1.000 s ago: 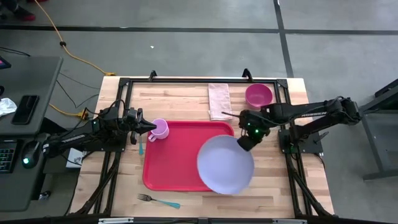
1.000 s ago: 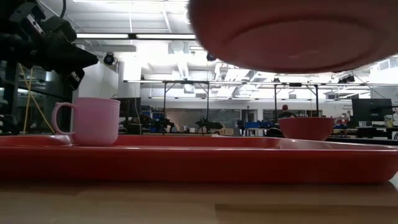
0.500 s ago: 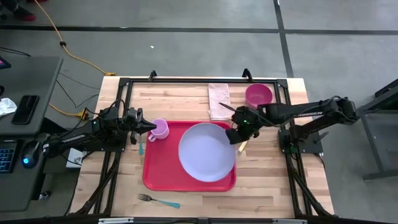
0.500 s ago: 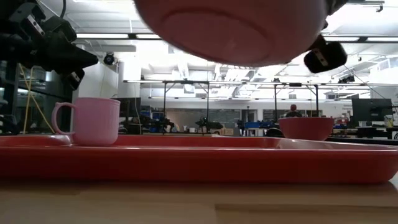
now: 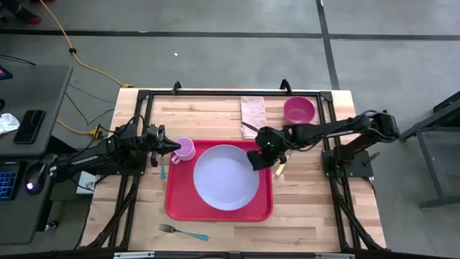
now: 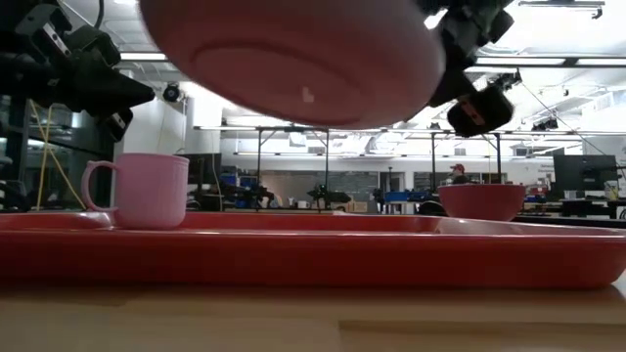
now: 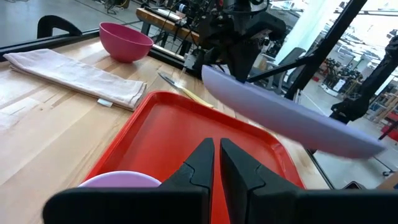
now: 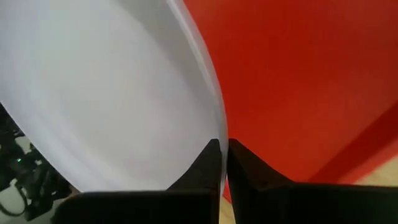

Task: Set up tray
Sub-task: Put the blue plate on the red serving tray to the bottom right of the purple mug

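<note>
The right gripper (image 5: 257, 160) has its fingers (image 8: 211, 163) pinched tight on the rim of the lavender plate (image 5: 226, 177), gripping it at the plate's right edge. The plate hangs in the air above the tray (image 5: 177, 199), tilted; in the low view clear space shows between its underside (image 6: 293, 59) and the tray floor.

The left gripper (image 5: 175, 147) sits at the tray's back left corner, just above the pink cup (image 5: 185, 150). Its fingers (image 7: 200, 163) are drawn nearly together with only a thin slit between them, and nothing is seen clamped in that slit.

The tray lies at the middle of the table (image 5: 309, 216), toward its front edge. The cup stands upright inside the tray's back left corner. The tray's floor around the cup and under the plate is bare red.

Outside the tray: one pink bowl (image 5: 299, 110) near the table's back right corner, one folded cloth (image 5: 253, 113) at the back edge just left of the bowl, and one fork (image 5: 182, 232) near the front edge, below the tray's left front corner. A utensil (image 5: 280, 168) lies just off the tray's right rim, partly hidden by the right arm. One more utensil (image 5: 162, 170) lies just off the left rim.
</note>
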